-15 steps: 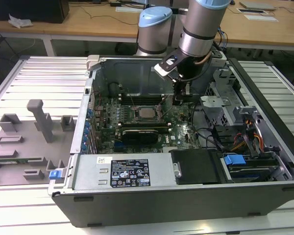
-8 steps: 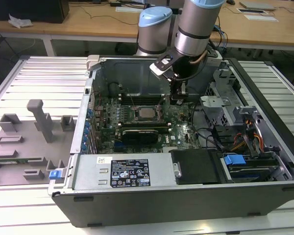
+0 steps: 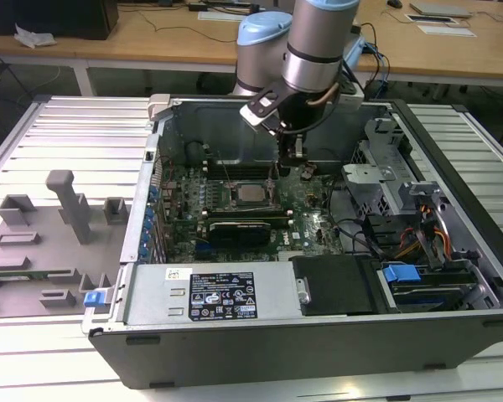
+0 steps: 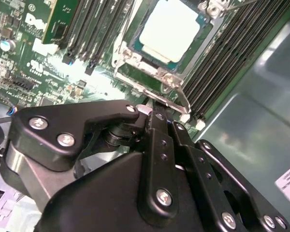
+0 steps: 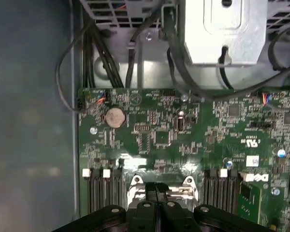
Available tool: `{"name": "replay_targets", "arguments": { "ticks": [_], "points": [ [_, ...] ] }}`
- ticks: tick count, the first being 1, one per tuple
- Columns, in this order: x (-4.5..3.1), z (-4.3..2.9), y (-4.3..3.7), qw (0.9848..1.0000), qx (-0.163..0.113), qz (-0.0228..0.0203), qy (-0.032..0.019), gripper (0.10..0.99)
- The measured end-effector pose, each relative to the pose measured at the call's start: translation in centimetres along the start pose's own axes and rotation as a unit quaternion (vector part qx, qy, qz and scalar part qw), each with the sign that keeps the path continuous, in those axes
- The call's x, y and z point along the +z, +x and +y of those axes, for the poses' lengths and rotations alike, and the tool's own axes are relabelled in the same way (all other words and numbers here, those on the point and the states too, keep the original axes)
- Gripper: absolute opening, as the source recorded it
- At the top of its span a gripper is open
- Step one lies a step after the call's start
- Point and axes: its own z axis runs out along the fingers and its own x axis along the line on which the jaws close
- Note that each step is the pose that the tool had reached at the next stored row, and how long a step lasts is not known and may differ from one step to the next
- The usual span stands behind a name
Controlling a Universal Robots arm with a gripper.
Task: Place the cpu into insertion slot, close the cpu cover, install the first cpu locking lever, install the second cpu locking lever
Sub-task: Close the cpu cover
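Setting: a slatted metal tabletop (image 3: 67,134), with pale wooden desks (image 3: 151,38) along the far side.

Grey fixture tray (image 3: 33,251) — on the exterior view's left, carrying grey blocks and posts.

Computer case (image 3: 235,343) — lying open at centre with its side panel off. A green motherboard (image 3: 306,226) covers its floor and a labelled power unit (image 3: 226,293) runs along the near wall. Cables and a drive cage sit on the exterior view's right.

The cpu (image 4: 170,29) — silvery top up, seated flat in the insertion slot, which is hidden under the chip. It sits mid-board, flanked by black memory slots (image 4: 222,63).

The cpu cover (image 4: 127,57) — still open, standing up beside the chip.

Arm (image 3: 318,42) — hangs into the case from the far side. The jaws are pressed together with nothing seen between them. Their tips are low over the board, just beside the cover's edge; contact cannot be told.

Coin cell (image 5: 115,117) — on the board beyond the jaws, in the first wrist view.
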Motion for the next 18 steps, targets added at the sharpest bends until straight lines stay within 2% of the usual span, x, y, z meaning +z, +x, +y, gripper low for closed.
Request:
{"name": "replay_targets", "arguments": {
  "ticks": [7, 8, 9, 10, 11, 15, 18],
  "points": [
    [0.07, -0.99, 0.30, 1.0000, 0.000, -0.0005, -0.0013, 0.106],
    [0.10, -1.29, 0.36, 1.0000, 0.000, -0.0019, -0.0047, 0.106],
    [0.25, -2.06, 0.39, 0.9999, 0.000, -0.0052, -0.0164, 0.106],
    [0.48, -3.42, 0.40, 0.9995, 0.000, -0.0074, -0.0310, 0.106],
    [0.63, -4.34, 0.14, 0.9994, 0.000, -0.0094, -0.0346, 0.106],
    [0.80, -5.21, -0.37, 0.9993, 0.000, -0.0130, -0.0355, 0.106],
    [1.01, -5.75, -0.47, 0.9993, 0.000, -0.0137, -0.0356, 0.106]
  ]
}}
